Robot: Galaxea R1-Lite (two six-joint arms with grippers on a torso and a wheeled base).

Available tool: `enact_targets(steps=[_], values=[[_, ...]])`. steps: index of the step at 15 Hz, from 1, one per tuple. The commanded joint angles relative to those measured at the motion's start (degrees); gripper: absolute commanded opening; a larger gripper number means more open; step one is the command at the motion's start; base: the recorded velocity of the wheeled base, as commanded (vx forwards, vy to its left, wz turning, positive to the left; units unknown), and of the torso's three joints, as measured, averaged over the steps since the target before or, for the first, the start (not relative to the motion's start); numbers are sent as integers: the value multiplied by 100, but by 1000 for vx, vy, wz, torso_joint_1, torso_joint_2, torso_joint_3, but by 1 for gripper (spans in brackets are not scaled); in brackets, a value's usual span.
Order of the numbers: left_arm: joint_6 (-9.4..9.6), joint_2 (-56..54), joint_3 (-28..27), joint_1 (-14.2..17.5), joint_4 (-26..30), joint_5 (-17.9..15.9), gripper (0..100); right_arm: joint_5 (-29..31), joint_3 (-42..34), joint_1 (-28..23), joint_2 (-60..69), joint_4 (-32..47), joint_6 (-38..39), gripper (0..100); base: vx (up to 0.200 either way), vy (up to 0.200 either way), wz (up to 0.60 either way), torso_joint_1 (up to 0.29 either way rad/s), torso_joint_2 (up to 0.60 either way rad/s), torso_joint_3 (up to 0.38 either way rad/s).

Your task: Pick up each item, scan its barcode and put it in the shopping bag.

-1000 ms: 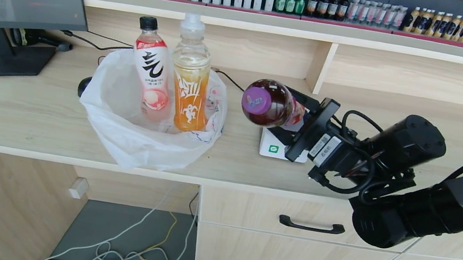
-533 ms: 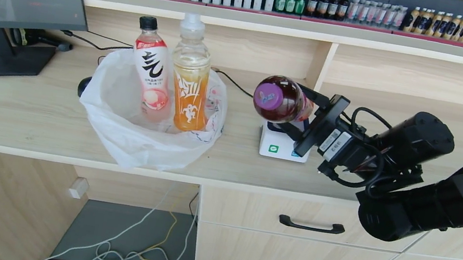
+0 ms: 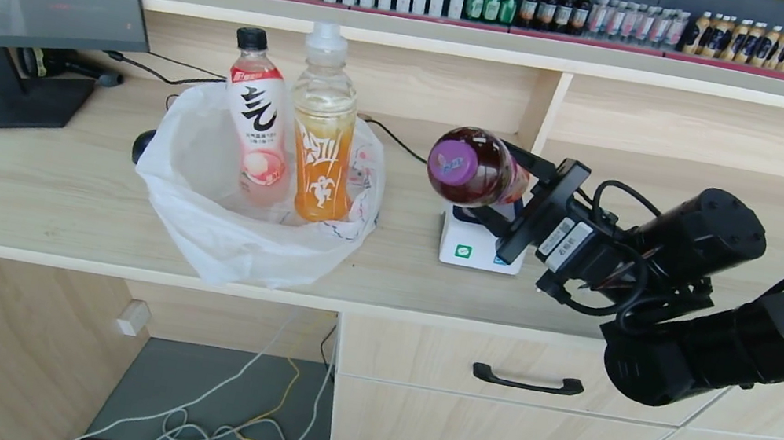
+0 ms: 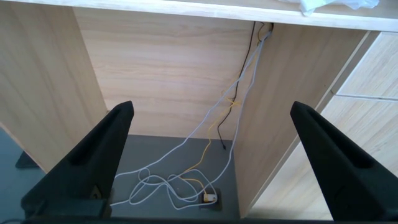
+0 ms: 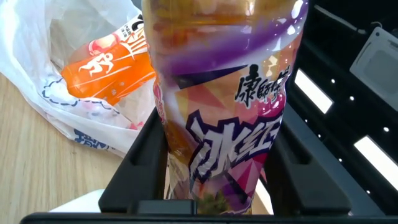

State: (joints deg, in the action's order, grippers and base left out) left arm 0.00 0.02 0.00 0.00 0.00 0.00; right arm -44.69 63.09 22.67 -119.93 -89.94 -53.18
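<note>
"Scanning or bagging: which step is shown?"

"Scanning, as I judge it from my console. The right gripper (image 3: 508, 192) has its two fingers closed on the body of the purple-capped tea bottle (image 3: 476, 169). I hold the bottle on its side in the air, directly above the white barcode scanner (image 3: 471, 248) on the counter (image 3: 47, 186), with its cap towards the head camera. It is clear of the shopping bag (image 3: 229, 241), which sits near the scanner on the robot's left."

"And the next move?"

"Once the code reads, I must carry the bottle leftward over the bag's rim. Then I lower it in beside the peach drink bottle (image 3: 258, 126) and the orange drink bottle (image 3: 320, 148), both upright inside. Room there looks tight, so a knock is the risk. The left gripper (image 4: 211, 109) hangs below the counter edge, fingers spread wide, grasping nothing."

"How does the item look?"

"Clear plastic, dark reddish-brown liquid and a round purple cap (image 3: 454, 163). A glossy purple-and-orange label wraps its middle. I cannot tell whether the barcode faces the scanner."
</note>
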Motion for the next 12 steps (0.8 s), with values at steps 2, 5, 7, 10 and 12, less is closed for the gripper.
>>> enact_targets(steps=[2,5,7,10,12], values=[[9,-2,0,0,0,0,100,4,-7,0,5,-6,0,0,0,0,0,0,0,0],[18,-2,0,0,0,0,100,66,-7,62,31,-6,79,0,0,0,0,0,0,0],[18,-2,0,0,0,-9,100,118,-7,132,49,-6,150,0,0,0,0,0,0,0],[18,-2,0,0,0,0,100,435,-68,255,356,-6,501,0,0,0,0,0,0,0],[18,-2,0,0,0,0,100,874,-332,440,638,-6,905,0,0,0,0,0,0,0]])
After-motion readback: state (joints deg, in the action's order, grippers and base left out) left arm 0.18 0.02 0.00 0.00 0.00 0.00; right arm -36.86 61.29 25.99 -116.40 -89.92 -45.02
